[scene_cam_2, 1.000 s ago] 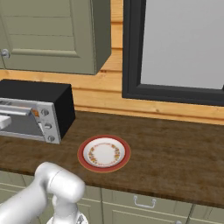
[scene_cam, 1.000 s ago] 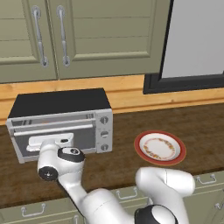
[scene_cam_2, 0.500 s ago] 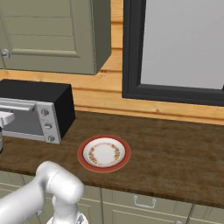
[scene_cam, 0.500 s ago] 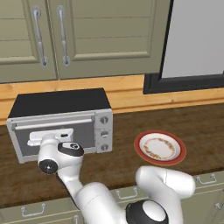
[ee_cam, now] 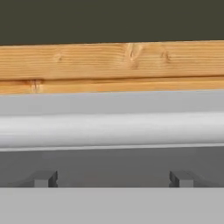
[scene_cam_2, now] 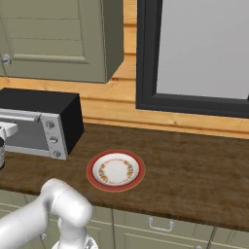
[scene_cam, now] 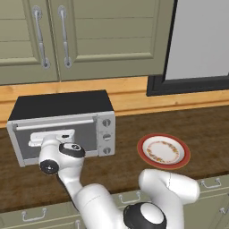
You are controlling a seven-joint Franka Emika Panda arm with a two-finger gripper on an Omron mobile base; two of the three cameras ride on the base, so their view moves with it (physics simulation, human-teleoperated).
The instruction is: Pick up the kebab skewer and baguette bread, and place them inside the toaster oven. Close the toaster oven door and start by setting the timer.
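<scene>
The toaster oven [scene_cam: 62, 105] stands at the left of the counter, black on top and silver in front, with three round knobs [scene_cam: 106, 136] in a column. Its door [scene_cam: 87, 136] is shut upright, and the silver bar handle [ee_cam: 112, 129] runs along the door's top edge. My gripper [scene_cam: 48, 135] is right in front of the door's left half, just below the handle. It is open, its fingertips [ee_cam: 46, 178] are wide apart, and nothing lies between them. The kebab skewer and the baguette bread are out of view.
A red-rimmed plate [scene_cam: 143, 152] with a patterned ring lies on the dark wooden counter to the right of the oven, also in the right base view [scene_cam_2: 92, 171]. Green cabinets hang above. A dark-framed window is at the back right.
My hand has edged up a little and closer to the door's handle. The door has gone from slightly open to shut and the jaws have stayed wide.
</scene>
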